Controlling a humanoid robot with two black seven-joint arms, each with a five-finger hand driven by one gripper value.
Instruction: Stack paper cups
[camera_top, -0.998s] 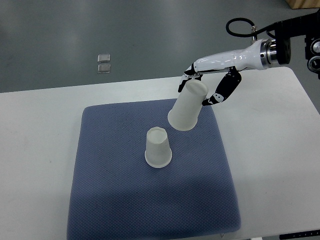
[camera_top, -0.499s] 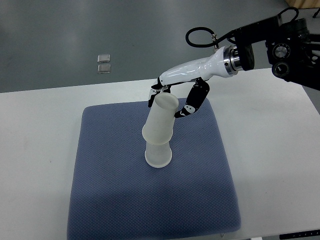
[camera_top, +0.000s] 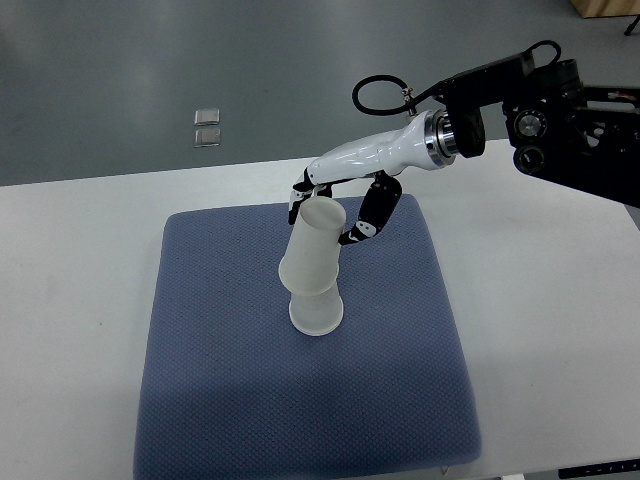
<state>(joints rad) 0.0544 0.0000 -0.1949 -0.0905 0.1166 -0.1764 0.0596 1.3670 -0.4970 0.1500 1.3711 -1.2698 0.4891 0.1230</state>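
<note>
Top view: right hand (camera_top: 335, 205) grips tapered paper cup (camera_top: 311, 250), prob. overlapping 2nd.

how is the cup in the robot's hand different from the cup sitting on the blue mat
The held cup is tilted and carried by the right hand; the lower cup stands upside down on the mat. The held cup shows in full, while it covers the lower cup's top. Both are plain white paper cups.

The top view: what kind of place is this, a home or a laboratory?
Probably a laboratory or test room, not a home. A plain white table carries only a blue mat and two paper cups, one held by the right hand over the other. Beyond lies a bare grey floor.
</note>
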